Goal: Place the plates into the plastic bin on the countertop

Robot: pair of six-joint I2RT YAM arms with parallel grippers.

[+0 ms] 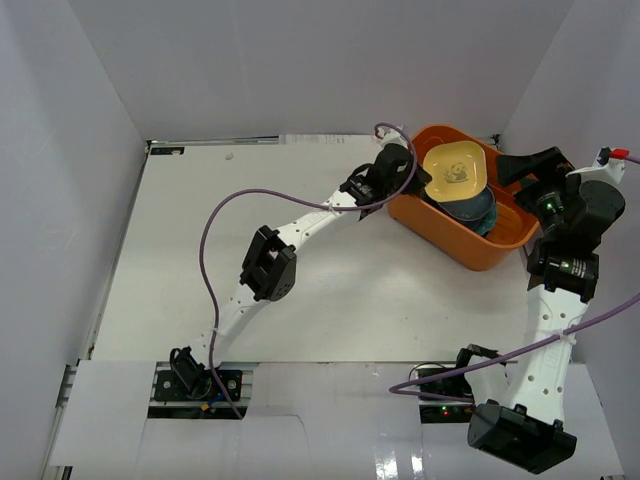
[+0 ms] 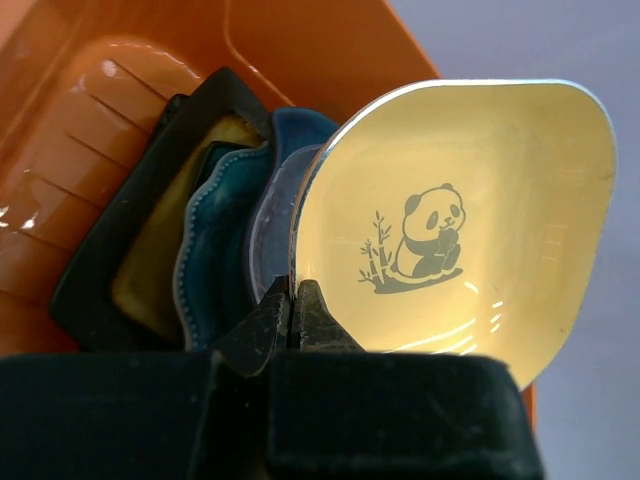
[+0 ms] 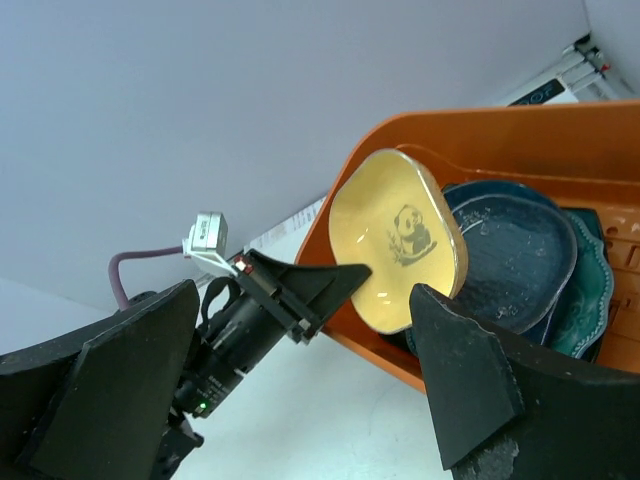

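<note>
While left tool (image 2: 292,305) pinches its rim, yellow plate (image 2: 450,220) over bin (image 2: 300,50)

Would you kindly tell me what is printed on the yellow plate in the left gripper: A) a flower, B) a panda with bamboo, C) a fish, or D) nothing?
B: the yellow plate pinched by the left gripper shows a panda beside bamboo.

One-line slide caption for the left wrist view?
Left jaws shut on the rim of a small yellow panda-print plate, other dark plates stacked behind it in the large orange plastic bin.
</note>
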